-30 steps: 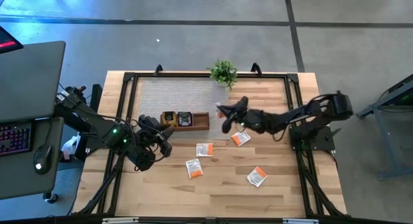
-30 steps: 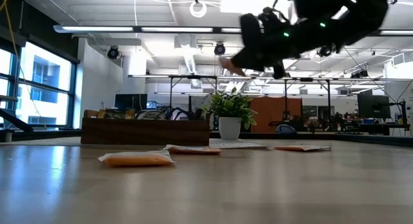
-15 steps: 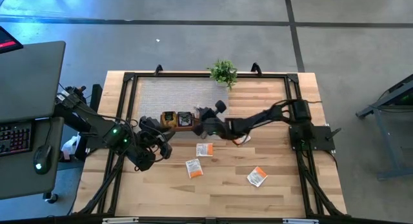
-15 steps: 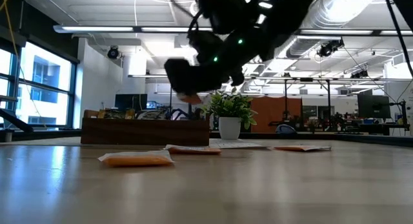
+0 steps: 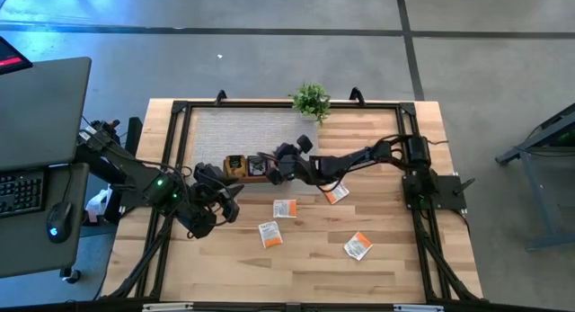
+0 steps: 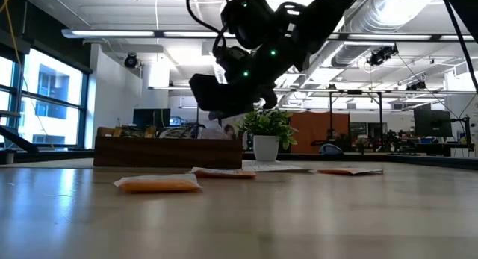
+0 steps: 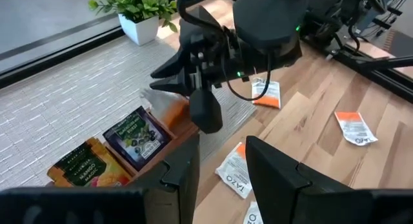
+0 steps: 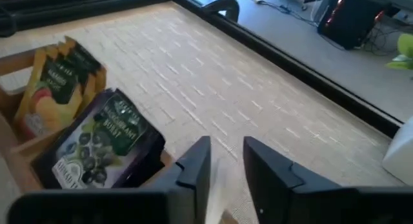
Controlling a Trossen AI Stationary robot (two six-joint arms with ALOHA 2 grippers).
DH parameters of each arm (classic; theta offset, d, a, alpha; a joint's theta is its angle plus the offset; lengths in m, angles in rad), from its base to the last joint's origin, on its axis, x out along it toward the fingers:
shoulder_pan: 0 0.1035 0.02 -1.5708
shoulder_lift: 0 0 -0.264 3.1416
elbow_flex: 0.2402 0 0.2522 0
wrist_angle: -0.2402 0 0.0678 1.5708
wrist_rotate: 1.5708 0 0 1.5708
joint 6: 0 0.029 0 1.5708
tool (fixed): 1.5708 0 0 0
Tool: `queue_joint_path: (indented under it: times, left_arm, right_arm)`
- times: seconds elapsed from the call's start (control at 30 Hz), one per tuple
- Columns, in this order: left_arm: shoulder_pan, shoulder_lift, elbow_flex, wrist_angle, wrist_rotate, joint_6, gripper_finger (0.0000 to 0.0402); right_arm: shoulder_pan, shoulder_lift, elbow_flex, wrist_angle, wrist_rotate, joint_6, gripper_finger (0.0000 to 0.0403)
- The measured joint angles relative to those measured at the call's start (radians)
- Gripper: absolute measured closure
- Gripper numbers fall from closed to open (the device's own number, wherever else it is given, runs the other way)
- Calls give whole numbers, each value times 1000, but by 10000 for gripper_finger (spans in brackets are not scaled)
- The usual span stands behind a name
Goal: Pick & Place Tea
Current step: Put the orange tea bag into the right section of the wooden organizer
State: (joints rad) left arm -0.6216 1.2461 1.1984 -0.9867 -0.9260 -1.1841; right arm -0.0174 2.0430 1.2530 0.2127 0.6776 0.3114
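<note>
orange sachet (image 7: pixel 169 108) under right gripper (image 7: pixel 173 88) — over tray (image 7: pixel 187 127)

Even, bright overhead light on the table (image 5: pixel 386 267) — shadows soft and faint. Low view backlit: ceiling strip lights (image 6: pixel 127 33) and window (image 6: pixel 45 102) glare, arm in silhouette, near tabletop blurred. Right wrist view soft — foreground fingers (image 8: pixel 193 172) out of focus.

"TAZO" on a white sachet (image 7: pixel 233 177)
</note>
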Motion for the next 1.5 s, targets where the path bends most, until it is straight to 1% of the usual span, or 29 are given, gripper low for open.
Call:
queue_joint_path:
  times: [0.07,0.17,0.23,0.3,0.37,0.5,0.63,0.73,0.83,0.9,1.0,1.13,1.33,1.5]
  left_arm:
    - [0,0,0,1,0,-1,277]
    - [0,0,0,2,1,-1,277]
    - [0,0,0,2,1,-1,277]
    - [0,0,0,1,0,-1,277]
    - [0,0,0,-1,1,-1,277]
    - [0,0,0,-2,7,0,277]
    - [0,0,0,-2,25,0,277]
    - [0,0,0,-2,26,0,277]
    - [0,0,0,-1,26,1,277]
    - [0,0,0,-1,26,1,277]
    - [0,0,0,1,25,1,277]
    - [0,0,0,9,21,1,277]
    - [0,0,0,28,18,1,277]
    - [0,0,0,28,17,1,277]
  right_arm:
    - [-4,0,0,7,13,0,305]
    - [-2,0,0,19,2,-17,286]
    - [5,0,3,25,-23,-81,279]
    - [18,-15,4,29,-44,-181,277]
    - [32,-52,4,17,-63,-268,278]
    - [62,-177,5,-87,-129,-349,281]
    - [101,-304,5,-255,-282,-421,281]
    - [134,-347,1,-322,-452,-382,281]
    - [164,-343,-45,-309,-607,-370,279]
    - [181,-326,-88,-280,-650,-369,279]
    - [191,-302,-149,-174,-642,-391,279]
    - [158,-245,-186,6,-640,-398,279]
    - [92,-124,-179,16,-777,-397,278]
    - [66,-51,-179,31,-795,-375,279]
